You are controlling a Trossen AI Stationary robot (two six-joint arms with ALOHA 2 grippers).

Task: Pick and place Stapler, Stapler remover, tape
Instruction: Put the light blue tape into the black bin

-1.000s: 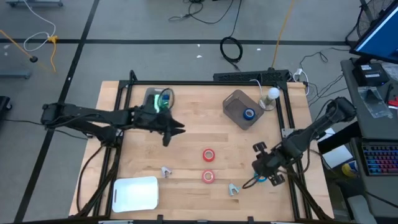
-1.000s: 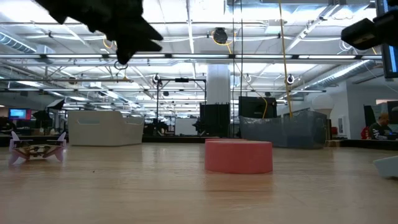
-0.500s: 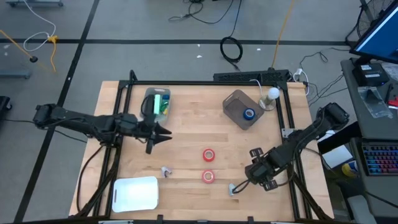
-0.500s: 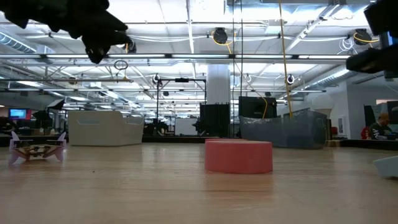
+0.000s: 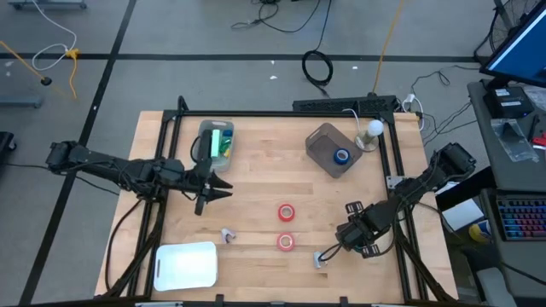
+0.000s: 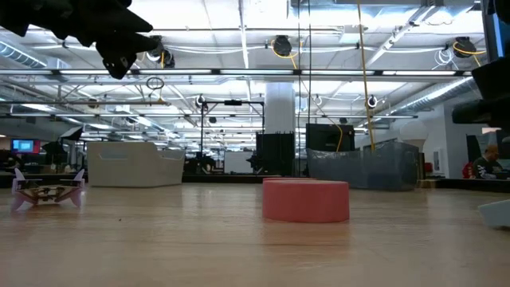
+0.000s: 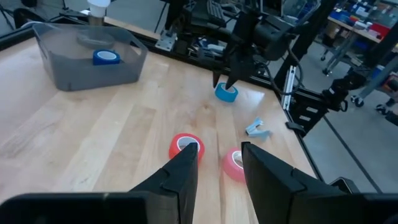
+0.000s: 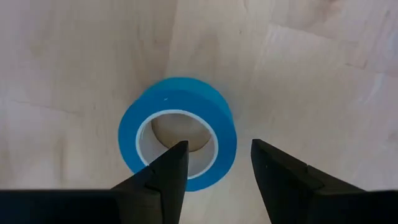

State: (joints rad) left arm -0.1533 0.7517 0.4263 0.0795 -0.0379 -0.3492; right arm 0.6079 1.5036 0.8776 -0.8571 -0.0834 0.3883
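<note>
Our right gripper (image 8: 214,171) hangs open right over the blue tape (image 8: 177,132) lying flat. If we drop crooked, 1 finger could bump the roll away. Left gripper (image 7: 217,165) is open too.

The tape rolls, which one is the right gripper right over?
The loose blue roll on the bare table, directly below the open right gripper. The other blue roll sits in the gray bin; both red rolls lie mid-table.

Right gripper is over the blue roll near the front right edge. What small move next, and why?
Probably lower the right gripper straight down, one finger into the core and one outside the wall, then close. Its fingers stand open above the blue tape roll, which lies flat on the table, not yet gripped.
</note>
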